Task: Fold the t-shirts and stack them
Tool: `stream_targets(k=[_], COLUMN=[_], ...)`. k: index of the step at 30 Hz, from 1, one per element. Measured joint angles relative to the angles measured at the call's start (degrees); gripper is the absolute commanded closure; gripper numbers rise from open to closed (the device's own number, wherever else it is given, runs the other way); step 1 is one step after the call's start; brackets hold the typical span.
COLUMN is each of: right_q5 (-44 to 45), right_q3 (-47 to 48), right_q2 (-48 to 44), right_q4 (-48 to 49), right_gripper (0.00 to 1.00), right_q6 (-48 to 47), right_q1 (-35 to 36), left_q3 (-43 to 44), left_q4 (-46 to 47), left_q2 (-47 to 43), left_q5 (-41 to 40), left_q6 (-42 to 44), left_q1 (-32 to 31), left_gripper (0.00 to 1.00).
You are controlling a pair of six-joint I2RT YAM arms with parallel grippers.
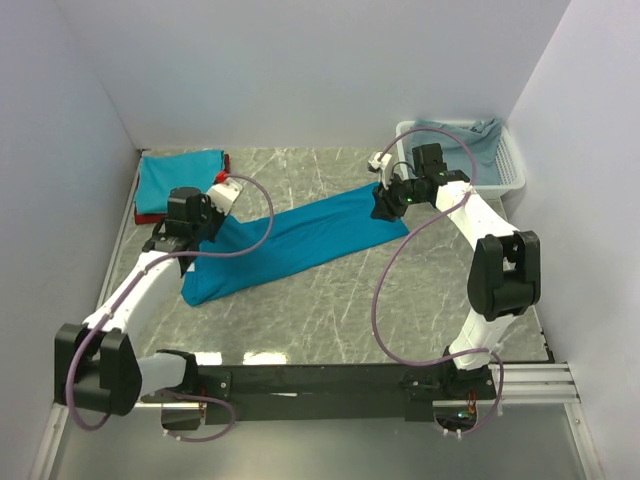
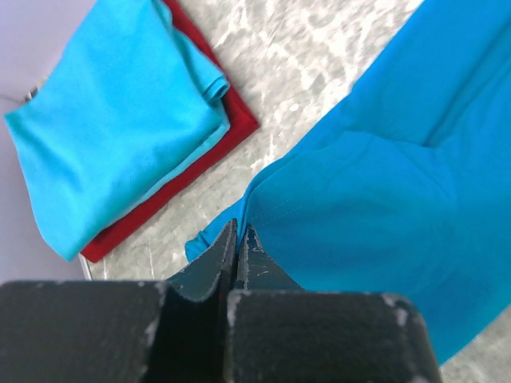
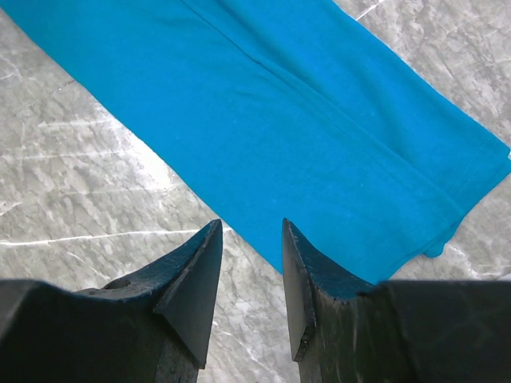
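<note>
On the grey marbled desk (image 1: 330, 300), seen from above, a long teal t-shirt (image 1: 290, 240) lies folded into a narrow band, running diagonally across the middle. Beyond its left end, in the far left corner, a folded teal t-shirt (image 1: 178, 180) sits on top of a dark red t-shirt (image 1: 150, 214), whose edge shows underneath. Beyond its right end, in the far right corner, a white lattice basket (image 1: 510, 170) holds a grey-blue cloth (image 1: 470, 135). The left end effector (image 1: 212, 212) is at the band's left end, and the right end effector (image 1: 383, 205) is at its right end.

In the left wrist view, the left end effector (image 2: 238, 227) has its fingers pressed together, pinching the hem of the long teal t-shirt (image 2: 383, 215). The folded teal t-shirt (image 2: 112, 120) and the dark red t-shirt (image 2: 152, 211) beneath it lie just left of that hem, with bare desk (image 2: 311, 72) between.

In the right wrist view, the right end effector (image 3: 251, 227) stands narrowly parted with nothing between its fingers, poised at the near edge of the long teal t-shirt (image 3: 303, 128). The shirt's end corner lies to the right.
</note>
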Motion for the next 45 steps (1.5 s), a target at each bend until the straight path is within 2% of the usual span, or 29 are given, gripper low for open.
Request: stream_targets(k=[8, 19, 41, 45], right_q5=[-0.1, -0.2, -0.5, -0.5], right_q3=[0.2, 0.2, 0.4, 0.4], right_q2=[0.8, 0.8, 1.0, 1.1], right_q4=[-0.8, -1.1, -1.9, -1.9], right_gripper=[0.57, 0.57, 0.57, 0.57], right_q6=[-0.2, -0.4, -1.0, -1.0], right_q1=[0.0, 0.0, 0.0, 0.0], left_q3=[0.0, 0.4, -3.1, -3.3], left_q4=[0.4, -0.4, -0.6, 0.3], left_q2=[9.6, 13.2, 12.9, 10.7], left_q5=[0.0, 0.0, 0.0, 0.0], left_q6=[-2.0, -4.1, -7.6, -6.6], left_q1=[2.5, 3.0, 3.5, 3.5], left_gripper=[1.0, 1.0, 0.99, 0.99])
